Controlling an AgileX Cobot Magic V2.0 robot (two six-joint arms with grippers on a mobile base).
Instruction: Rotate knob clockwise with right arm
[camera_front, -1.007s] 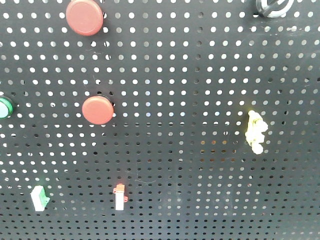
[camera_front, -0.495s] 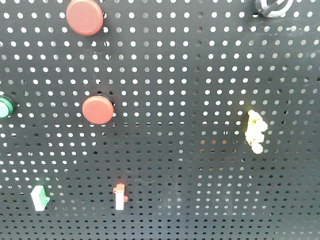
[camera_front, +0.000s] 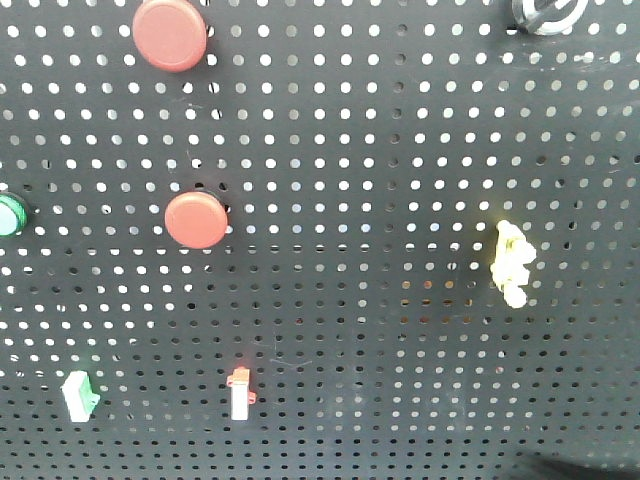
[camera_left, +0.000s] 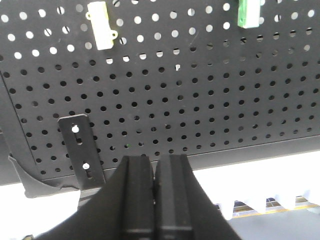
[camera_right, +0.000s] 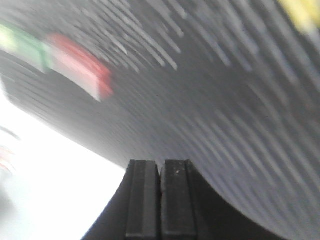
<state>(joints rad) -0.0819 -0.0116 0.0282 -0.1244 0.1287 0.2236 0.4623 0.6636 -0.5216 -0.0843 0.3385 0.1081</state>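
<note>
right arm on the move

a dark shape has just entered the front view's bottom right; the right gripper (camera_right: 160, 200), clenched empty, blurs past the board (camera_front: 400, 150), the knob (camera_front: 545, 15) at the far top right untouched

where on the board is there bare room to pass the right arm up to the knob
The widest bare stretch runs up the middle, between the red discs and the yellow fitting, up to the knob at the top right corner. The left side is crowded: two discs, green button, two small switches low down.
</note>
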